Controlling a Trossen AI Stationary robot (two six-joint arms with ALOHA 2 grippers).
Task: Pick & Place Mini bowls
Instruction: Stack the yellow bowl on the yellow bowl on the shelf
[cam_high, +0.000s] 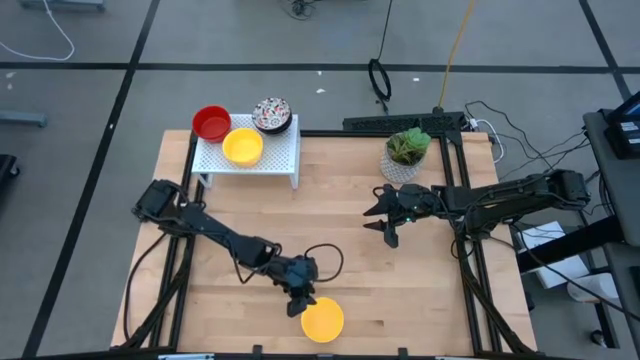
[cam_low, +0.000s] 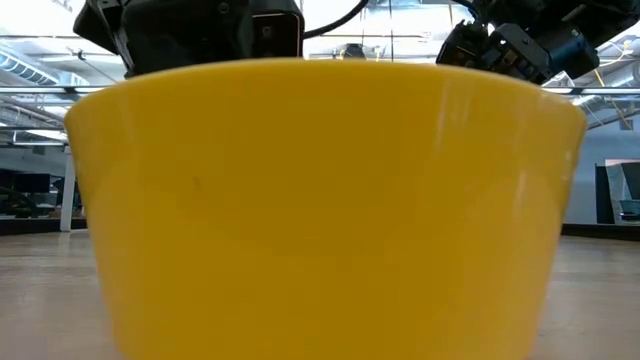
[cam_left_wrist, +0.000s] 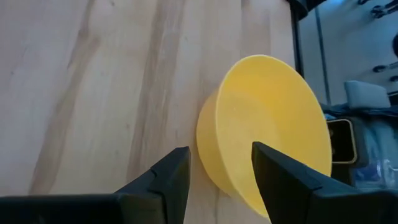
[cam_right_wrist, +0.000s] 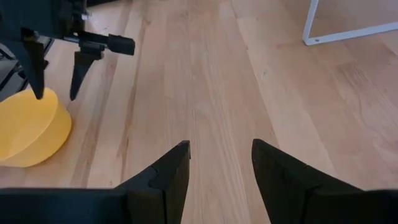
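Note:
A yellow mini bowl (cam_high: 322, 320) stands upright on its base on the wooden table, close to the near edge; it fills the low view (cam_low: 320, 200). My left gripper (cam_high: 303, 303) is open just above the bowl's left rim (cam_left_wrist: 214, 124). One finger (cam_right_wrist: 37, 74) stands over the bowl's hollow and the other (cam_right_wrist: 78, 74) outside its wall; neither visibly touches it. My right gripper (cam_high: 385, 227) waits open over the table's right half, its fingers (cam_right_wrist: 165, 177) with nothing between them. A red bowl (cam_high: 211, 123), a second yellow bowl (cam_high: 242, 146) and a speckled bowl (cam_high: 272, 114) sit on the white rack (cam_high: 280, 155).
The white perforated rack stands at the far left of the table on thin legs (cam_right_wrist: 308, 37). A white pot with a green plant (cam_high: 406, 152) stands at the far right, just behind my right gripper. Bare wood lies between the two arms.

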